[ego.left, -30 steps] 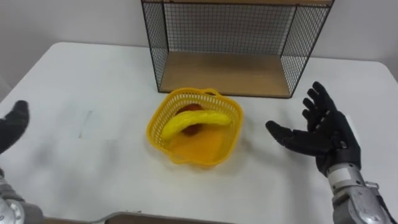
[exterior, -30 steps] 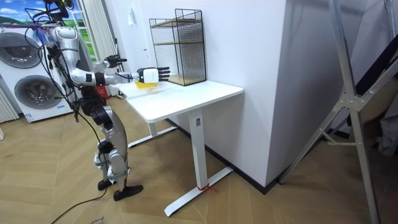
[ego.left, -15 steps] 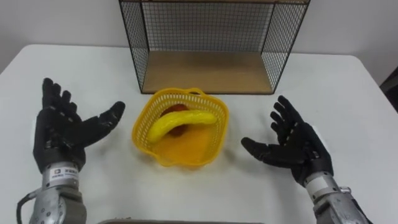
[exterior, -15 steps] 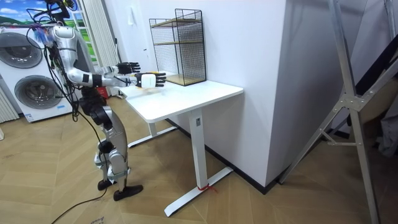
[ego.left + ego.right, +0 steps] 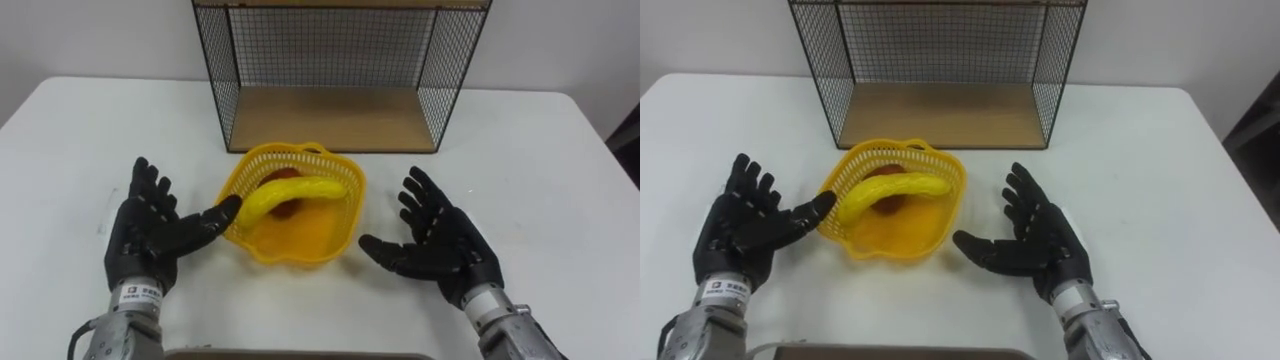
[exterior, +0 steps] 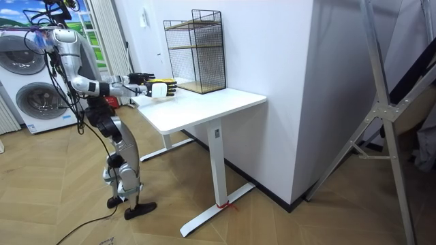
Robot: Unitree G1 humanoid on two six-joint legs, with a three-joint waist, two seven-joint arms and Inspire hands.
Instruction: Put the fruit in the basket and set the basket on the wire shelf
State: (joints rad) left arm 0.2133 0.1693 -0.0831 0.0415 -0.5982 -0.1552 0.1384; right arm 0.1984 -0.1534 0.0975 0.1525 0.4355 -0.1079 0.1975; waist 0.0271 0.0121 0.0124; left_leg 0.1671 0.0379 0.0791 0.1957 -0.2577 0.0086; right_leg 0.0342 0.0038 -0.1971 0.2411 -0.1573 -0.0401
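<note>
A yellow plastic basket (image 5: 295, 238) (image 5: 896, 241) stands on the white table (image 5: 560, 170) in front of the wire shelf (image 5: 335, 75) (image 5: 940, 75). A yellow banana (image 5: 292, 194) (image 5: 890, 193) lies in it over a red fruit (image 5: 287, 174). My left hand (image 5: 155, 230) (image 5: 742, 228) is open at the basket's left side, thumb tip at its rim. On the basket's right, my right hand (image 5: 440, 242) (image 5: 1035, 240) is open, palm toward it, a small gap away. In the room view I stand at the table's end with both hands (image 6: 153, 85) reaching over it.
The wire shelf has a wooden floor board (image 5: 330, 118) and stands at the table's far edge by the wall. Washing machines (image 6: 34, 75) stand behind me in the room view. A metal frame (image 6: 381, 116) stands on the room view's right.
Both hands have moved inward toward the basket; the left thumb now reaches its rim. The basket and fruit have not moved.
</note>
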